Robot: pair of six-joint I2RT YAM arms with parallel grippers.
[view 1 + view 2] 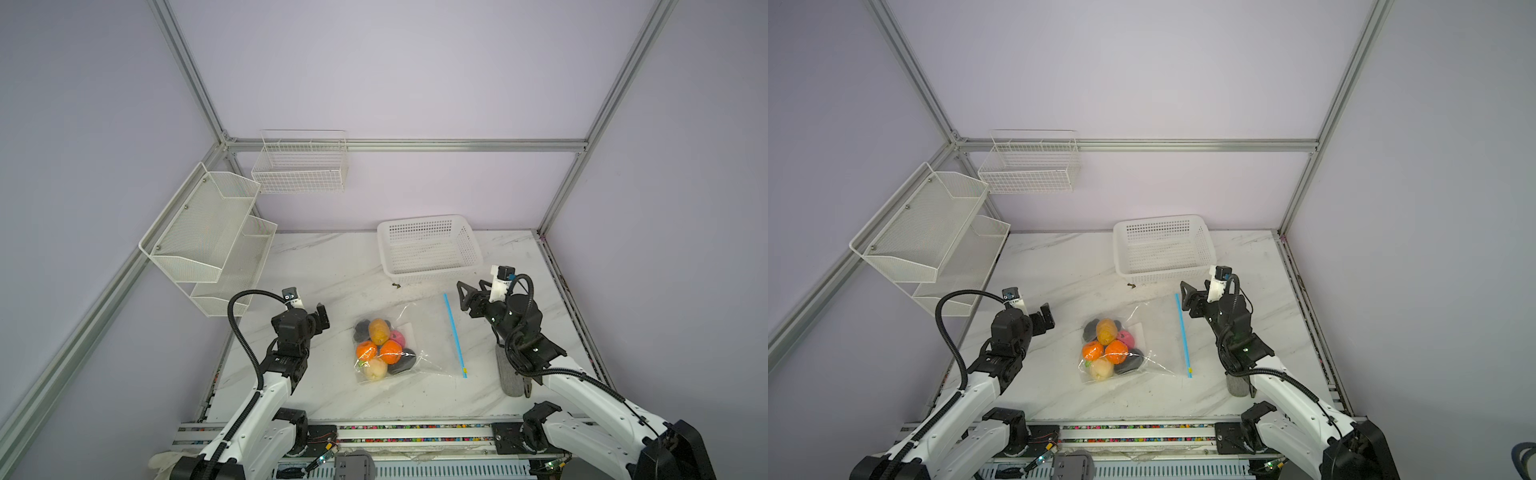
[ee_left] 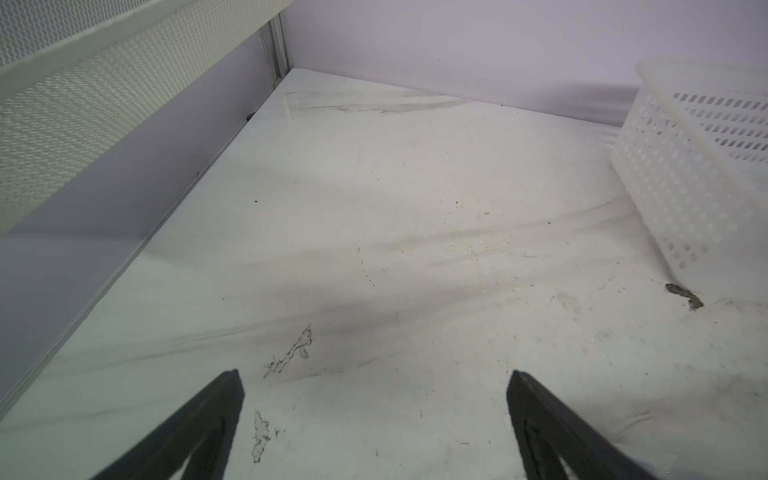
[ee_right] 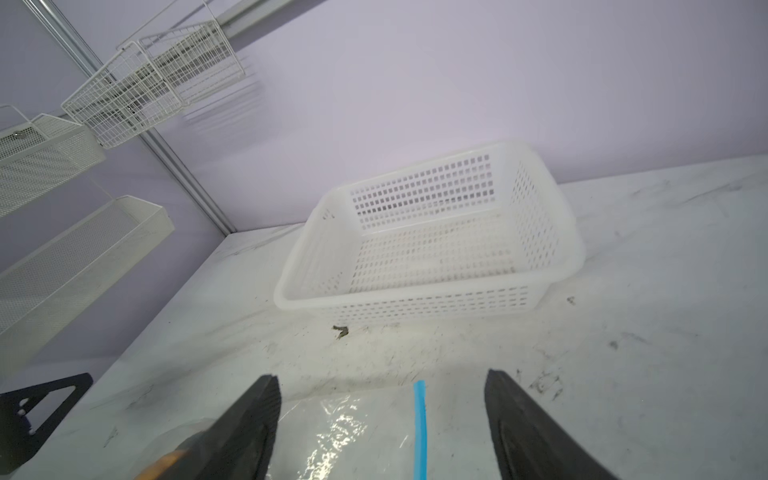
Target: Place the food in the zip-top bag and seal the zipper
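Note:
The zip-top bag [image 1: 419, 332] [image 1: 1154, 332] lies flat in mid-table, clear and crinkled. The food [image 1: 380, 345] [image 1: 1106, 347] is bunched inside at its left end: two orange pieces, a yellow-brown oval, a pink ball, a cream pear and black lumps. The zipper [image 1: 454, 332] [image 1: 1183, 332] runs along the bag's right edge, with a yellow piece [image 1: 464, 369] at its near end. My right gripper [image 1: 469, 286] [image 3: 381, 376] hangs open over the zipper's far end [image 3: 419, 424], gripping nothing. My left gripper [image 1: 313, 316] [image 2: 375, 374] is open over bare table, left of the bag.
A white perforated basket [image 1: 419, 220] [image 3: 415, 297] stands behind the bag, with a small dark scrap [image 1: 395, 285] in front of it. Mesh shelves [image 1: 208, 232] and a wire basket [image 1: 301, 166] hang on the left and back walls. A grey cylinder [image 1: 511, 374] stands under the right arm.

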